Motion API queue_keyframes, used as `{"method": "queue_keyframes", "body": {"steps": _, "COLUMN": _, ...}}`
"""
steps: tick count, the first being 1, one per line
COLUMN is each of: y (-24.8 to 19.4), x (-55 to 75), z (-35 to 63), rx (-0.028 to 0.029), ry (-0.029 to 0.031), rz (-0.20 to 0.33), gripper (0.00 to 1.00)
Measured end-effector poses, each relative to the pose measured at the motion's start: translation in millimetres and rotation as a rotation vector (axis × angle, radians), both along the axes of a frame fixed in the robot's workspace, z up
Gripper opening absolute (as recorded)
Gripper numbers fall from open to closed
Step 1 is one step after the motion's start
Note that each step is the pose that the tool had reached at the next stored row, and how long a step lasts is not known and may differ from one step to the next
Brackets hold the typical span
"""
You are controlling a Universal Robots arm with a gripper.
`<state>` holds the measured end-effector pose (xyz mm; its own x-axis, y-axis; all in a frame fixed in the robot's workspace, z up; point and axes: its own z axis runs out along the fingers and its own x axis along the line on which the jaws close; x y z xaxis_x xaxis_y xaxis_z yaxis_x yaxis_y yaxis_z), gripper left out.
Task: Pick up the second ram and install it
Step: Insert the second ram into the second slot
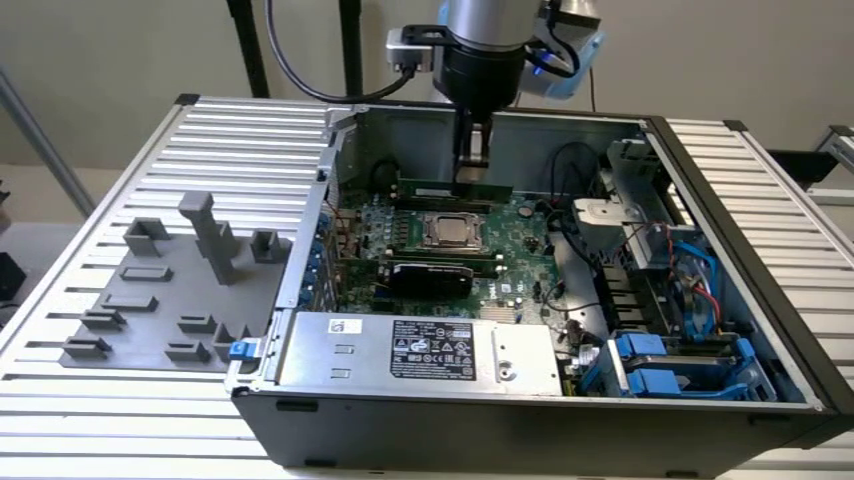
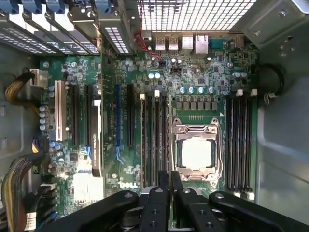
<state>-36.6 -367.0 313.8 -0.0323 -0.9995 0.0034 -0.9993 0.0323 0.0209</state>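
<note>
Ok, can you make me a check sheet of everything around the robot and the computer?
Surface: slatted metal table, holding an open computer case.
Job's things: second ram, held in the air above the memory slots beside the CPU socket.
Clutter: grey fixture blocks on the exterior view's left.
Grippers: gripper inside the case, jaws shut on the second ram's top edge.
Cables: black cable loop inside the case; arm cable behind it.
Surroundings: pale wall.
</note>
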Motion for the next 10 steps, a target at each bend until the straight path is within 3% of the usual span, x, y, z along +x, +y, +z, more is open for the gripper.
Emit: {"method": "queue_keyframes", "body": {"steps": 10, "y": -5.2, "x": -1.6, "z": -18.2, "rx": 0.0007, "ry": -0.0002, "rz": 0.000, "gripper": 0.00}}
